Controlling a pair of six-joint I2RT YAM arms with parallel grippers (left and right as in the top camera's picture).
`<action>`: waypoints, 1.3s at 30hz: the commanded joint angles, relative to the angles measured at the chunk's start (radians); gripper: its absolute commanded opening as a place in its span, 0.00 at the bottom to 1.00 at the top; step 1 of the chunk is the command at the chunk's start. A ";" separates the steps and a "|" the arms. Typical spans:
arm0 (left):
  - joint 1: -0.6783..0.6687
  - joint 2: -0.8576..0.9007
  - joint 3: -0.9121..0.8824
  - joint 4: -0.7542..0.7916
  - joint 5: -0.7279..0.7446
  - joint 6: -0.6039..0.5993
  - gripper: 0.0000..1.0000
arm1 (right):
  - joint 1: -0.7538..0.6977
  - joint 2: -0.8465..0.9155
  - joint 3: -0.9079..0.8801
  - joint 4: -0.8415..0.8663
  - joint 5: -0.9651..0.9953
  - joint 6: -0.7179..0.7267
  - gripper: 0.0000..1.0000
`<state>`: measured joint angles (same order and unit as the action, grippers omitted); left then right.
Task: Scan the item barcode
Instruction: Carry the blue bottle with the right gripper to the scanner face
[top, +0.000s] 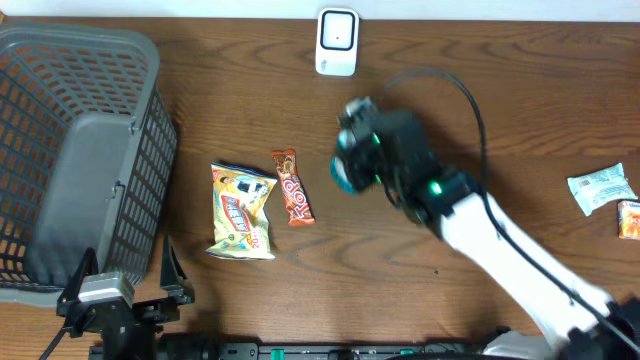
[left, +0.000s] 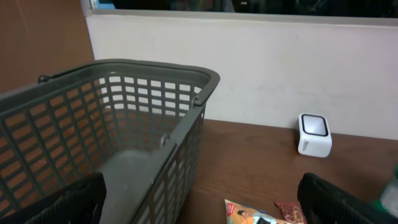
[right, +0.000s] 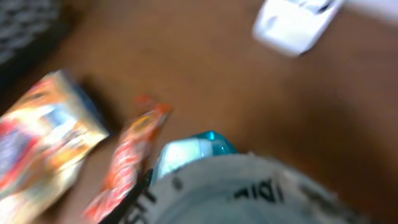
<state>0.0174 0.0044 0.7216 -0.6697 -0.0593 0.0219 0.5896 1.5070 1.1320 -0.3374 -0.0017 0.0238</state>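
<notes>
Scanner (top: 337, 42) sits at the far edge, so we hold the teal packet (top: 344, 173) mid-table just near of it, clamped in our right gripper (top: 352, 158), likely to present its barcode, while our left gripper (top: 128, 272) rests spread apart near-left by the basket (top: 60, 60)

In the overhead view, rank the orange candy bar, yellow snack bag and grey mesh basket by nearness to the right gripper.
From the right gripper, holding a teal packet:
1. Orange candy bar, just left of it.
2. Yellow snack bag, farther left.
3. Grey mesh basket, far left.
</notes>
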 joint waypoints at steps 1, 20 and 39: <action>-0.004 -0.002 0.002 0.005 -0.012 -0.009 0.98 | 0.000 0.154 0.175 -0.017 0.274 -0.139 0.17; -0.004 -0.002 0.002 0.005 -0.013 -0.009 0.98 | 0.000 1.003 1.051 0.412 0.994 -0.833 0.20; -0.004 -0.002 0.002 0.005 -0.013 -0.009 0.98 | -0.020 1.123 1.151 0.632 1.137 -1.027 0.17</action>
<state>0.0174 0.0044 0.7212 -0.6697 -0.0593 0.0219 0.5865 2.6942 2.2452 0.2848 1.0260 -0.9806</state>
